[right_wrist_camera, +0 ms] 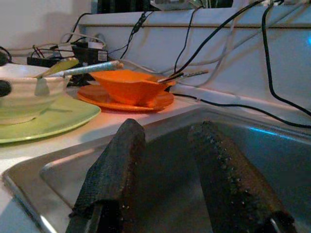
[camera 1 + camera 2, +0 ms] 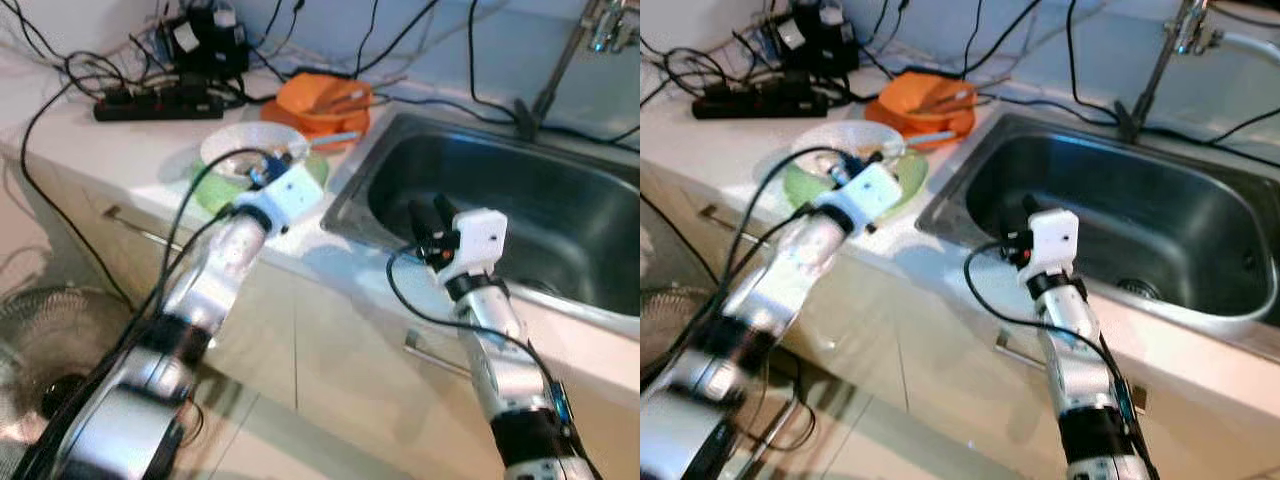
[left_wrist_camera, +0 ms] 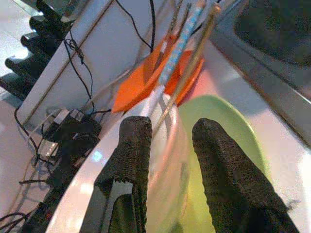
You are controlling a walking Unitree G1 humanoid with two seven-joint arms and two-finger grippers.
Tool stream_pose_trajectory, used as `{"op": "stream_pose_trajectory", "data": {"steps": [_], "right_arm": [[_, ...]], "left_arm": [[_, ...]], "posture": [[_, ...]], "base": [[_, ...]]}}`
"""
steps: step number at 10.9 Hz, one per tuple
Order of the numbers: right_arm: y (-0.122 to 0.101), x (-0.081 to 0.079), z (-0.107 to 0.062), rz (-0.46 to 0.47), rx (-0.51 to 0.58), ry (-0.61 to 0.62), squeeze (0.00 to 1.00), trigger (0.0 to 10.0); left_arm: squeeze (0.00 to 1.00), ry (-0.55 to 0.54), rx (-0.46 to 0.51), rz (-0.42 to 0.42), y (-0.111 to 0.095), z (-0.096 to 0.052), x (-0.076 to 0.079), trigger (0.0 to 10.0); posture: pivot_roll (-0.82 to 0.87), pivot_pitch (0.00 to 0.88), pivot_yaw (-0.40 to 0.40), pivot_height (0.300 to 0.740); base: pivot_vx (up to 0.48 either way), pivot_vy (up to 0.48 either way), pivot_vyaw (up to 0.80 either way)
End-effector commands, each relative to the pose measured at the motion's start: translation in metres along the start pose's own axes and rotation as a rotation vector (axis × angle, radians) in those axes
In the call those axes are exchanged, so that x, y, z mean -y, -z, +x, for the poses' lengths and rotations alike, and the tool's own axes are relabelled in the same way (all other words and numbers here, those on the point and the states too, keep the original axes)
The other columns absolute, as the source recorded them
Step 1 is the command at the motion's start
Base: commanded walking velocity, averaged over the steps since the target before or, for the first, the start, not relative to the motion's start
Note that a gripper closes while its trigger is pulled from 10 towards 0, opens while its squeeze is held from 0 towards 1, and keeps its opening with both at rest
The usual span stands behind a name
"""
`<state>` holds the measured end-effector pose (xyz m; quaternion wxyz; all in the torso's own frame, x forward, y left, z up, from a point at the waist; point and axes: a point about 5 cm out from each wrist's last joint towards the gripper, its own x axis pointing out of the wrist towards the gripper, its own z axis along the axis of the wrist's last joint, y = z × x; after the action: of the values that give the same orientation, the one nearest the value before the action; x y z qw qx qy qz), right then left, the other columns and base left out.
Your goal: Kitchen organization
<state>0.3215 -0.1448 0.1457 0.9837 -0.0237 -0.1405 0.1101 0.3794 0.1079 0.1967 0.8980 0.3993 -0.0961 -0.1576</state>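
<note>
- The left gripper (image 3: pixel 167 145) is reaching over the white bench (image 2: pixel 120 150), and its two black fingers (image 3: pixel 131 155) are straddling the rim of the white bowl (image 2: pixel 245 148), one finger inside and one outside. They are parted about the rim's width; whether they are actually pressing on it is hard to tell from the wrist view.
- The white bowl is sitting on a green plate (image 2: pixel 908 178), close to the sink's left edge.
- A spoon with a pale blue handle (image 3: pixel 181 41) and a wooden-coloured utensil are lying across the white bowl, their ends pointing toward the orange dishes.
- Just behind the green plate, an orange bowl (image 1: pixel 129 85) is resting on an orange plate (image 1: pixel 104 101), with utensils lying in it.
- The right gripper (image 1: pixel 165 165) is hovering above the near left corner of the steel sink (image 2: pixel 520 200), its fingers parted and holding nothing.
- The tap (image 2: pixel 1180 40) is standing at the back of the sink.
- A black power strip (image 2: pixel 150 100) and a tangle of black cables (image 2: pixel 60 70) are lying at the back of the bench, against the wall.
- Cupboard doors with bar handles (image 2: pixel 140 232) are running below the bench, and a floor fan (image 2: pixel 50 330) is standing at the left.
</note>
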Motion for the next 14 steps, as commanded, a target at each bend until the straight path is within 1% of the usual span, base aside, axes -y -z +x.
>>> {"op": "stream_pose_trajectory", "data": {"steps": [1, 2, 3, 6, 7, 11, 14], "right_arm": [[-0.004, 0.005, 0.004, -0.002, 0.007, 0.018, 0.00, 10.0], [-0.005, 0.005, 0.004, -0.002, 0.009, 0.019, 0.00, 10.0], [-0.004, 0.004, 0.004, 0.000, 0.010, 0.021, 0.00, 10.0], [-0.004, 0.002, 0.004, 0.004, 0.009, 0.022, 0.00, 10.0], [-0.004, 0.002, 0.004, 0.004, 0.008, 0.023, 0.00, 10.0], [-0.003, 0.003, 0.003, 0.004, 0.002, 0.034, 0.00, 10.0], [-0.002, 0.002, 0.004, 0.008, 0.001, 0.035, 0.00, 10.0]], "left_arm": [[0.00, -0.009, 0.034, 0.012, -0.009, 0.007, -0.001, 10.0], [0.00, -0.005, 0.044, 0.010, -0.012, 0.010, -0.001, 10.0], [0.00, 0.003, 0.074, 0.017, -0.020, 0.016, -0.001, 10.0], [0.00, 0.028, 0.090, 0.072, -0.033, 0.032, 0.002, 10.0], [0.00, 0.036, 0.085, 0.089, -0.035, 0.034, 0.002, 10.0], [0.00, 0.055, 0.052, 0.102, -0.032, 0.039, 0.005, 10.0], [0.00, 0.033, 0.036, 0.115, -0.031, 0.041, 0.002, 10.0]], "posture": [[0.15, 0.011, -0.003, 0.740], [0.15, 0.010, -0.003, 0.740], [0.15, 0.008, -0.001, 0.740], [0.15, 0.002, 0.007, 0.740], [0.14, 0.003, 0.008, 0.740], [0.14, 0.000, 0.010, 0.740], [0.14, 0.000, 0.011, 0.740]], "base": [[0.000, 0.000, 0.00], [0.000, 0.000, 0.00], [0.000, 0.000, 0.00], [0.000, 0.000, 0.00], [0.000, 0.000, 0.00], [0.000, 0.000, 0.00], [0.000, 0.000, 0.00]]}}
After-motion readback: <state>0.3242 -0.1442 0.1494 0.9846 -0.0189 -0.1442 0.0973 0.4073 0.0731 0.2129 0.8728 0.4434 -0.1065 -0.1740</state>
